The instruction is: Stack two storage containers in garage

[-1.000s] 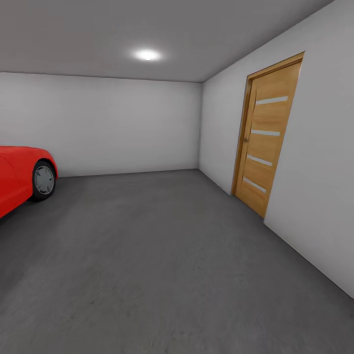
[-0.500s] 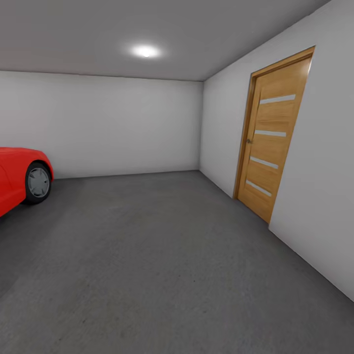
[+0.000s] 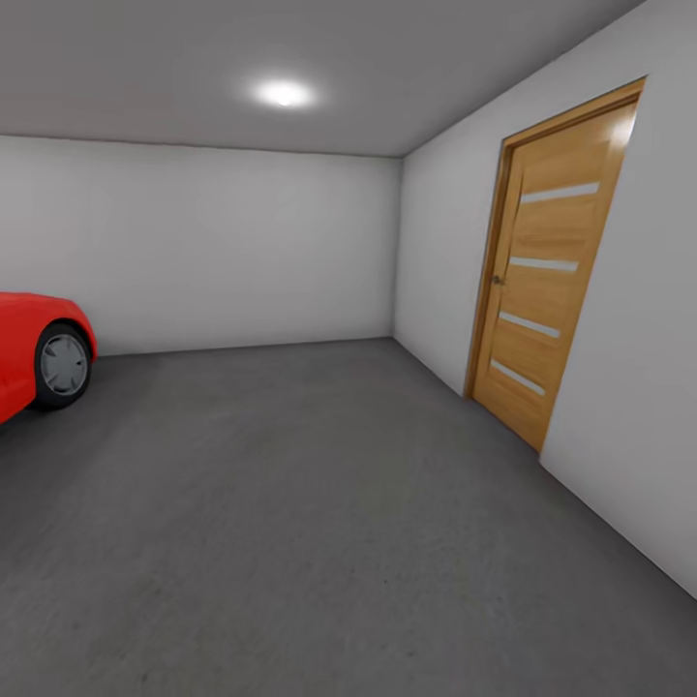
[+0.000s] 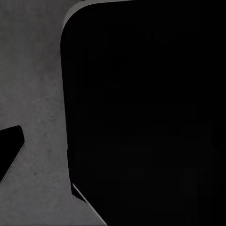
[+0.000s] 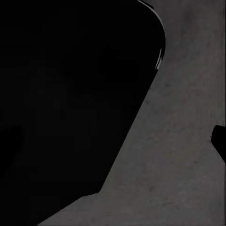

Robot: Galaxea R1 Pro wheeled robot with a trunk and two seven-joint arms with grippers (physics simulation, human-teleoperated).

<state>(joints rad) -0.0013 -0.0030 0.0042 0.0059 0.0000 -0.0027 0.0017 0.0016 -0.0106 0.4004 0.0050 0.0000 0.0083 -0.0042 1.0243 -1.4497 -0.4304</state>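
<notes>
I am in the garage, a bare room with grey-white walls (image 3: 223, 242) and a dark grey concrete-like floor (image 3: 290, 503). The two storage containers and the living room are out of view. The left wrist view has the same grey floor (image 4: 33, 94) beside a large black part of my own body (image 4: 150, 117). The right wrist view likewise has floor (image 5: 183, 155) next to a black body part (image 5: 66, 103). A small dark piece sits at the edge of each wrist view; whether the grippers are open or shut cannot be told.
The front of a red car (image 3: 39, 353) stands at the left edge. A wooden door (image 3: 552, 271) with pale horizontal stripes is set in the right wall. A ceiling lamp (image 3: 283, 94) glows overhead. Open floor stretches ahead to the back wall.
The head view has shifted: the car has slid towards the left edge and the door has grown and moved right, so the camera has moved forward. Nothing in the room itself moved.
</notes>
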